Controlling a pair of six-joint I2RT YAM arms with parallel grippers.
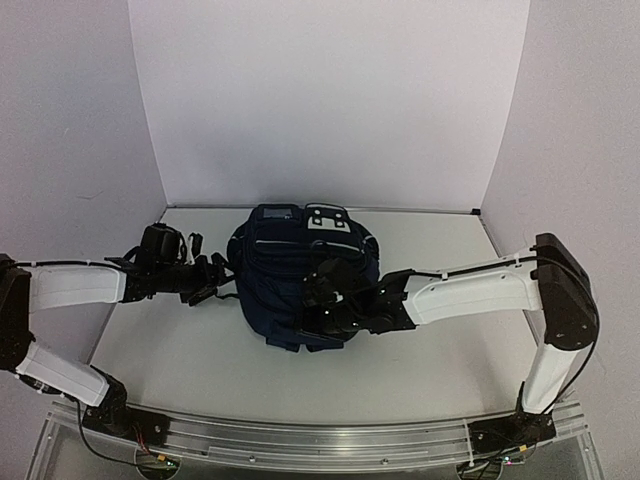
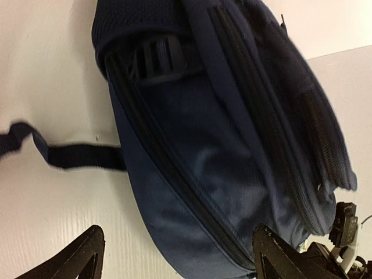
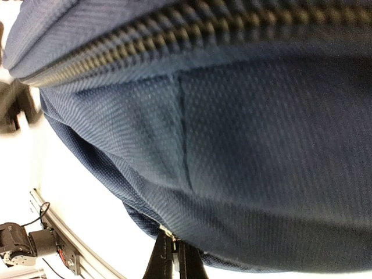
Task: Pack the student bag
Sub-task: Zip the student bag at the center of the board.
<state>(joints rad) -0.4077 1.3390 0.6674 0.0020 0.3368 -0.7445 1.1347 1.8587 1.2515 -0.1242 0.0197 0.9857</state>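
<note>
The student bag sat in the middle of the bench, with its grey flap towards the back wall and both arms closed in on it. The left claw hung just beside the bag's left flank with its jaws spread wide and nothing held. A loose black strap trailed across the bench in front of it. The right claw was pressed low against the navy fabric under a long zipper. Its fingers were drawn together at the bag's edge, but I could not tell whether they nipped a zip pull or only cloth. No loose books or supplies lay anywhere I could see, and the zips in view ran closed. I judged the filling was either done or hidden from me, leaving mostly zip work or tidying.
</note>
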